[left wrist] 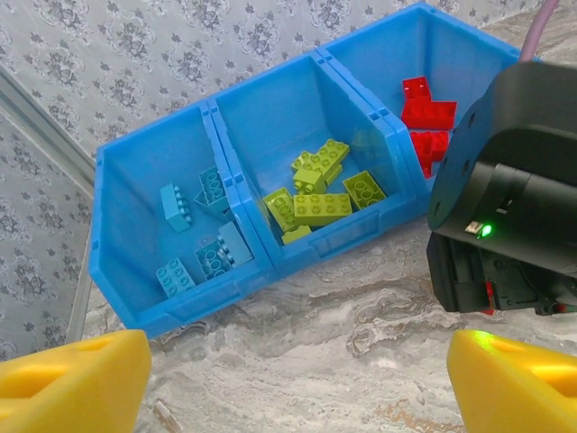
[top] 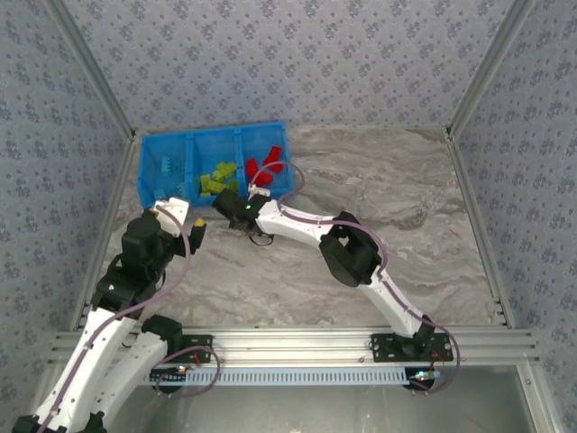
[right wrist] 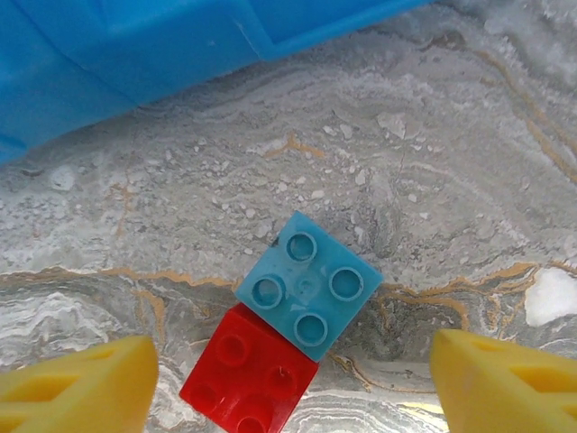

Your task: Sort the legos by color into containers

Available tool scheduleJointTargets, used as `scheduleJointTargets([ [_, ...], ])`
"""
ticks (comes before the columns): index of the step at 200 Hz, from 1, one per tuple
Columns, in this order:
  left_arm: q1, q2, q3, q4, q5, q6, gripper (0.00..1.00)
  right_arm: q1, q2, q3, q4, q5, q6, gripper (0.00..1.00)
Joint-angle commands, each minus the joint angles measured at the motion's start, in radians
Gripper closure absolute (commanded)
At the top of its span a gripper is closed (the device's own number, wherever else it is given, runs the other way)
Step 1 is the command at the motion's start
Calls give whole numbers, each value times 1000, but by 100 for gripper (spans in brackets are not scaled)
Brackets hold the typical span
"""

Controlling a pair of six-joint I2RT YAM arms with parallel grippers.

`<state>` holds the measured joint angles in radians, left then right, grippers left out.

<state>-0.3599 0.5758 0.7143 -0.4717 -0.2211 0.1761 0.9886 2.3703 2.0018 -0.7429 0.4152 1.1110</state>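
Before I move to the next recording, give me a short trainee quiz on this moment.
1. Multiple choice: in the blue tray, which compartment holds the lime green bricks? A left, B middle, C right.
2. True or false: every brick is already in the tray.
3. Short answer: what colours are the two bricks on the table below the open right tool, and are they touching?

Key
1. B.
2. False.
3. A light blue brick and a red brick, and they are touching.
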Motion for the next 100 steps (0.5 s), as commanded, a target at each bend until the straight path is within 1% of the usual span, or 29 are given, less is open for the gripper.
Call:
scheduleJointTargets([
  [1, 8, -4, -1, 18, 18, 24, 14, 3, 33, 23, -65, 9, 39, 23],
  [29, 10, -4, -3, 16, 33, 34, 13, 10, 19, 1, -78, -2, 46, 29],
  [37, 10, -4, -1, 16, 33, 34, 13, 10, 8, -23, -61, -15, 51, 34],
  [49, 10, -5, -2, 14, 33, 36, 12, 10, -11, -64, -33, -31, 61, 37],
  [55, 10, -5, -3, 12, 32, 38, 12, 10, -23, -88, -16, -36, 63, 43],
  [79, 10, -8, -4, 10, 29, 41, 12, 8, -87, -182, 20, -20, 62, 51],
  [83, 10, -9, -4, 10, 33, 42, 12, 8, -100, -200, 26, -17, 59, 55],
  [88, 10, -10, -5, 10, 38, 43, 12, 6, -120, -228, 37, -15, 55, 57],
  [91, 10, -10, -6, 10, 43, 44, 12, 4, -131, -246, 44, -12, 53, 61],
  [100, 10, -8, -7, 9, 70, 50, 12, -1, -180, -308, 78, -9, 47, 69],
])
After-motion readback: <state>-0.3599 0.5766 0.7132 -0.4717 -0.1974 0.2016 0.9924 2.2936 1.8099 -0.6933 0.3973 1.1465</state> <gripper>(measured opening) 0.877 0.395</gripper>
